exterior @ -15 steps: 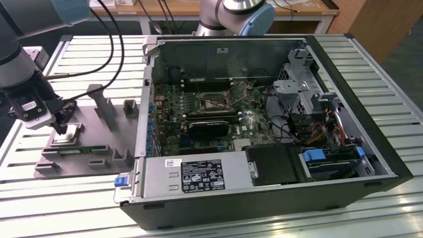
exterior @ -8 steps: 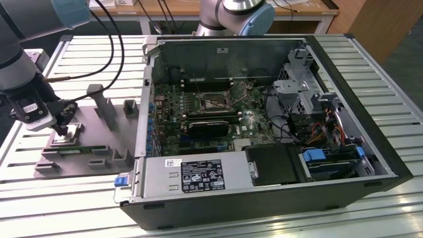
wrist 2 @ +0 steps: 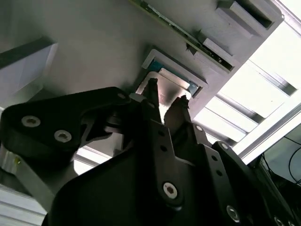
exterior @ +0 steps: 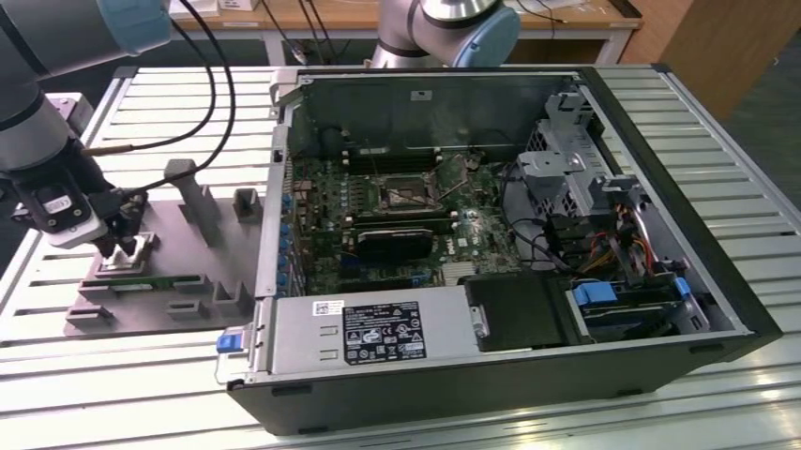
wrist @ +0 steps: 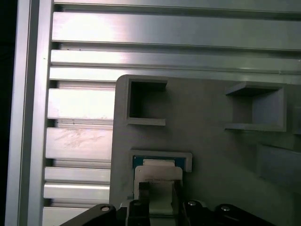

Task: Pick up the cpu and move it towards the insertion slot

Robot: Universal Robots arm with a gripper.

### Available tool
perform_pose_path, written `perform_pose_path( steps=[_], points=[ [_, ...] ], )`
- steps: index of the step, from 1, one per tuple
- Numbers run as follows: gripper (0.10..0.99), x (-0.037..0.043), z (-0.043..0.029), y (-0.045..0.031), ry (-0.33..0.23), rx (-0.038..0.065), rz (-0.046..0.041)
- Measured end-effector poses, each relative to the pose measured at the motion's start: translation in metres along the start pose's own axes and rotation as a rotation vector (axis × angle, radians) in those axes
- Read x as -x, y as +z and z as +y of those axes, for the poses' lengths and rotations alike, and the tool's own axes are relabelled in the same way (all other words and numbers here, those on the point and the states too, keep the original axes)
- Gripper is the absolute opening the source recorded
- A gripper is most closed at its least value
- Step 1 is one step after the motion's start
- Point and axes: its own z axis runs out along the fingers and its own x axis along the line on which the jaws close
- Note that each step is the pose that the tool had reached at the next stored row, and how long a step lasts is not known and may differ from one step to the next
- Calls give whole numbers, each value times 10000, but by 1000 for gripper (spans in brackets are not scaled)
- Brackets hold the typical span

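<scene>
Gripper at the cpu nest

Gripper (wrist 2: 167, 92) sits low over the cpu (wrist: 158, 172), fingers slightly parted at either side of its metal top. The chip lies in its grey fixture (exterior: 173, 255), well apart from the insertion slot (exterior: 403, 195).

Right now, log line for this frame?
stage: pickup | gripper: low over cpu | cpu: in grey fixture pocket, exterior view's left | insertion slot: on board inside open case, away from gripper
</scene>
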Motion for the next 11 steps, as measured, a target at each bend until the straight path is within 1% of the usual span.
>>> perform_pose_path(
  steps=[1,2,4,5,7,8,9,11],
  points=[
    [353,0,0,0,0,0,0],
    [353,0,0,1,0,0,0],
    [467,0,0,2,0,0,0],
    [467,0,0,3,0,0,0],
    [584,0,0,4,0,0,0],
    [584,0,0,4,0,0,0],
    [647,0,0,5,0,0,1],
    [647,0,0,6,29,0,-1]
  ],
)
